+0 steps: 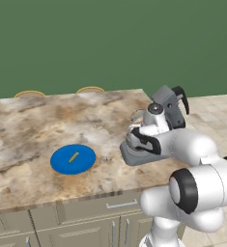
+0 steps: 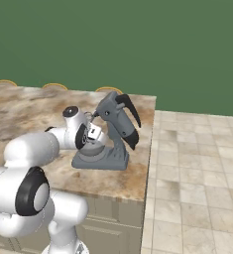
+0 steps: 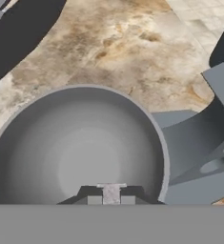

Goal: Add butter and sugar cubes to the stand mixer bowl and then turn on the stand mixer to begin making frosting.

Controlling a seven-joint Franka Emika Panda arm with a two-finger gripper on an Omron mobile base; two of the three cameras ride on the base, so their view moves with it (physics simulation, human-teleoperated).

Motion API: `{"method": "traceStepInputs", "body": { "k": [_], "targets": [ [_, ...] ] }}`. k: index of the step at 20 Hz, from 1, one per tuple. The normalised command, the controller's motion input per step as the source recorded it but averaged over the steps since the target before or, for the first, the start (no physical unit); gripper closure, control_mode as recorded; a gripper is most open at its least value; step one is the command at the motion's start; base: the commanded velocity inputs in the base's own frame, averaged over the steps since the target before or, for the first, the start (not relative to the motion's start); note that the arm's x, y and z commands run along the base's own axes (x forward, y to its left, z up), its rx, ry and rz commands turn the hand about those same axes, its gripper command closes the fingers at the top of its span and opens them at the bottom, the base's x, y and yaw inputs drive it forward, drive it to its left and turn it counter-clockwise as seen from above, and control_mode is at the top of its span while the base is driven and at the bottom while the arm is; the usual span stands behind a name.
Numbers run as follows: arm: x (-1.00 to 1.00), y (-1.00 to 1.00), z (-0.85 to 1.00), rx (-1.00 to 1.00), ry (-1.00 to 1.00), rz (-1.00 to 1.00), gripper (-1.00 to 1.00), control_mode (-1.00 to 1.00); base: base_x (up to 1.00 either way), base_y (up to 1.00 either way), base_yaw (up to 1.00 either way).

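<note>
Now the gripper [image 3: 111, 199] hangs over the bowl [image 3: 80, 143] at frame centre, fingers pinched on a tiny sugar cube [image 3: 111, 193]. Judged best: release low over the middle. The butter [image 1: 74, 157] lies on the plate [image 1: 62, 166], lower left.

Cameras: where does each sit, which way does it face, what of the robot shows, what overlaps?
Left base view: behind the arm's left, looking forward and down over the counter; blue plate with butter; white arm rises lower right.
Right base view: behind the right; arm from lower left, reaching the stand mixer.
Hand view: on the hand, looking into the stand mixer bowl; claw pinching a sugar cube.
Shared: both base views show mixer and counter.
</note>
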Motion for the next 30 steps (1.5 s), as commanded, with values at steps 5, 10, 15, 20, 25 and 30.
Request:
{"method": "traceStepInputs", "body": {
  "k": [5, 10, 15, 20, 25, 30],
  "targets": [
    [0.19, 0.01, -0.01, 0.0, 0.0, -0.01, 1.0, -1.0, 0.0, 0.0, 0.0],
    [0.0, 0.02, -0.05, 0.0, 0.0, 0.0, 1.0, -1.0, 0.0, 0.0, 0.0],
    [0.0, 0.0, 0.0, 0.0, 0.0, 0.0, 1.0, -1.0, 0.0, 0.0, 0.0],
    [0.0, 0.0, 0.0, 0.0, 0.0, 0.0, -1.0, -1.0, 0.0, 0.0, 0.0],
    [0.0, 0.0, 0.0, 0.0, 0.0, 0.0, -1.0, -1.0, 0.0, 0.0, 0.0],
    [0.0, 0.0, 0.0, 0.0, 0.0, 0.0, -1.0, -1.0, 0.0, 0.0, 0.0]
  ]
}}
